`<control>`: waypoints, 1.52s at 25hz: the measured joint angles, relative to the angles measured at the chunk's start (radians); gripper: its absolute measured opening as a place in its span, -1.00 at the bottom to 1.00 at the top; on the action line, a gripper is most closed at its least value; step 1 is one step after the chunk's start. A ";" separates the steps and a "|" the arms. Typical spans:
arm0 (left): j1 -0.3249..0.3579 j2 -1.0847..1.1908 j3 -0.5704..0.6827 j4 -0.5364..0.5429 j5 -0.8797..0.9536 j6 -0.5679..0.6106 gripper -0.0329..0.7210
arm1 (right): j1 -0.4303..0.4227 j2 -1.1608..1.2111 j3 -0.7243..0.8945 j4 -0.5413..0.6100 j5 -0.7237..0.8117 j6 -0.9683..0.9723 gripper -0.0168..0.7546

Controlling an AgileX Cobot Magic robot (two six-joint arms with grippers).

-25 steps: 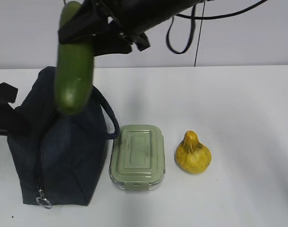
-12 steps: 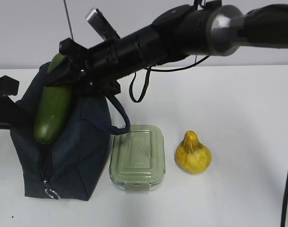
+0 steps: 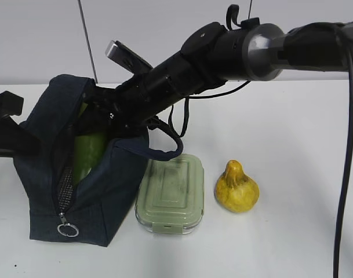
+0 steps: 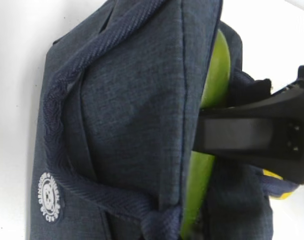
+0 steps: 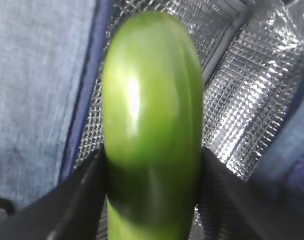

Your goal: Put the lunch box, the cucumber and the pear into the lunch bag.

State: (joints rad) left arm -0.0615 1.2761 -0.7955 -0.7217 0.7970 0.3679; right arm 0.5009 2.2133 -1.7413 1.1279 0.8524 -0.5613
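Note:
The navy lunch bag (image 3: 109,191) stands open at the left, its silver lining (image 5: 241,100) showing. My right gripper (image 3: 101,119) reaches into its mouth, and the green cucumber (image 3: 86,156) stands upright inside between the black fingers (image 5: 87,195), which are opening around it. My left gripper (image 3: 5,124) is at the bag's left side; the handle strap (image 4: 156,217) runs down to where its jaws lie, below the left wrist view's edge. The sage-lidded lunch box (image 3: 170,194) lies on the table right of the bag, and the yellow pear (image 3: 236,188) sits right of the box.
The right arm (image 3: 251,49) slants across the upper middle with a cable (image 3: 344,174) hanging at the right edge. A ring pull (image 3: 68,230) dangles at the bag's front corner. The white table (image 3: 304,127) meets a grey wall behind.
The right gripper has lowered the cucumber from above the bag into its opening. The bag's mouth has spread wider and its handle has slid toward the lunch box.

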 joint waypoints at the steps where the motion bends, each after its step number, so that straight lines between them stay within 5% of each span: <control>1: 0.000 0.000 0.000 0.000 0.000 0.000 -0.95 | 0.000 0.000 0.000 0.007 0.000 -0.002 0.26; 6: 0.000 0.000 0.000 0.000 0.000 0.000 -0.95 | 0.000 0.000 -0.016 0.043 0.030 -0.016 0.66; 14: 0.000 0.000 0.000 0.001 0.000 0.000 -0.95 | -0.043 -0.013 -0.135 -0.032 0.174 -0.015 0.52; 22: 0.000 0.000 0.000 0.003 0.000 0.000 -0.95 | -0.118 -0.065 -0.253 -0.413 0.352 0.181 0.42; 30: 0.000 0.000 0.000 0.003 0.000 0.000 -0.95 | -0.135 -0.147 -0.273 -0.860 0.376 0.388 0.41; 38: 0.000 0.000 0.000 0.003 0.000 0.000 -0.95 | -0.137 -0.326 -0.147 -0.993 0.384 0.444 0.41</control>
State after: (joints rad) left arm -0.0615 1.2761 -0.7955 -0.7186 0.7966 0.3679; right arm 0.3640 1.8869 -1.8886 0.1348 1.2366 -0.1172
